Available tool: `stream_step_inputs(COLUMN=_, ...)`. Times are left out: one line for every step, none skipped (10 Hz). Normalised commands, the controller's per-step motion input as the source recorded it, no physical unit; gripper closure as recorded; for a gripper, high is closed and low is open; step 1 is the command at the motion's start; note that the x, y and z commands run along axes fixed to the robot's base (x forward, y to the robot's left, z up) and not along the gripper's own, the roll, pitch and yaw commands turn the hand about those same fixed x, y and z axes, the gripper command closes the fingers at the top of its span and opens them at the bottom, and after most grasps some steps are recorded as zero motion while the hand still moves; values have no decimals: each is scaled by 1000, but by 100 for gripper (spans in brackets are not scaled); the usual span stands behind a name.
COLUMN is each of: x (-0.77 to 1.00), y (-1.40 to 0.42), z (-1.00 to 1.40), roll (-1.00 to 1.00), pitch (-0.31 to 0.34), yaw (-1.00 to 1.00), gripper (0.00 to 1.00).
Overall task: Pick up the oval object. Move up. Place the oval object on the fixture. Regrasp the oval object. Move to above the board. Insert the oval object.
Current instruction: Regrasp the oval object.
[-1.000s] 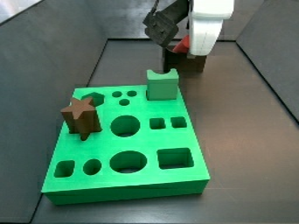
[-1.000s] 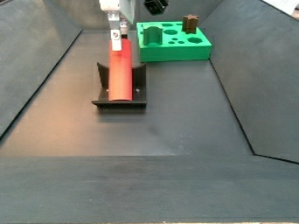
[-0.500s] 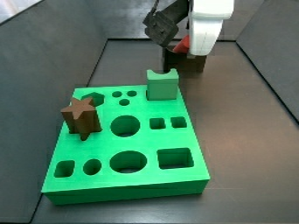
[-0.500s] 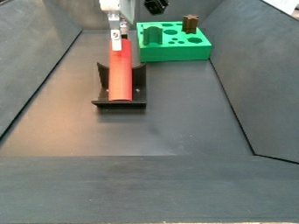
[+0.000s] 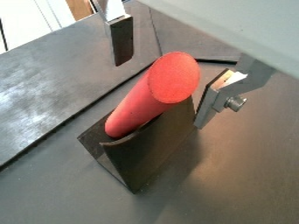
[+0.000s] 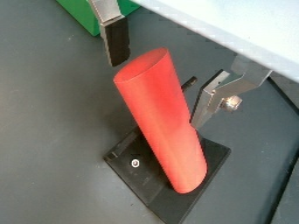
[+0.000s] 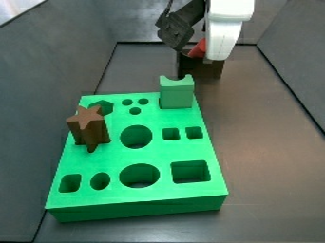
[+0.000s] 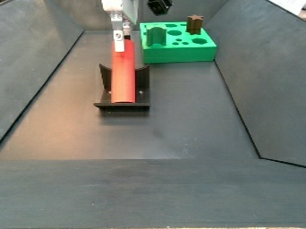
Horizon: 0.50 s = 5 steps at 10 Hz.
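The gripper (image 6: 163,74) straddles the far end of the oval object (image 6: 162,117) lying lengthwise in the fixture (image 6: 158,173), its fingers (image 6: 114,42) spread wide, clear of both flanks.

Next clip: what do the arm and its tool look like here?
The arm's last link is glossy white beside a black wrist part. The tool, beside the red rod on the fixture, has two flat silver plate fingers with dark pads; one finger's metal bracket carries a small screw. A thin black cable is visible.
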Motion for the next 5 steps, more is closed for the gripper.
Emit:
stream_step_inputs(x=75, y=-10, z=4, roll=-46, pitch=205, yaw=59, gripper=0)
stream_step_inputs(x=75, y=-10, z=4, roll=-46, pitch=205, yaw=60, gripper=0)
stream_step_inputs(x=75, y=-10, z=4, roll=-46, pitch=205, yaw=59, gripper=0)
stream_step_inputs(x=75, y=-10, z=4, roll=-46, pitch=205, yaw=59, gripper=0)
stream_step_inputs(x=75, y=-10, z=4, roll=-46, pitch=205, yaw=59, gripper=0)
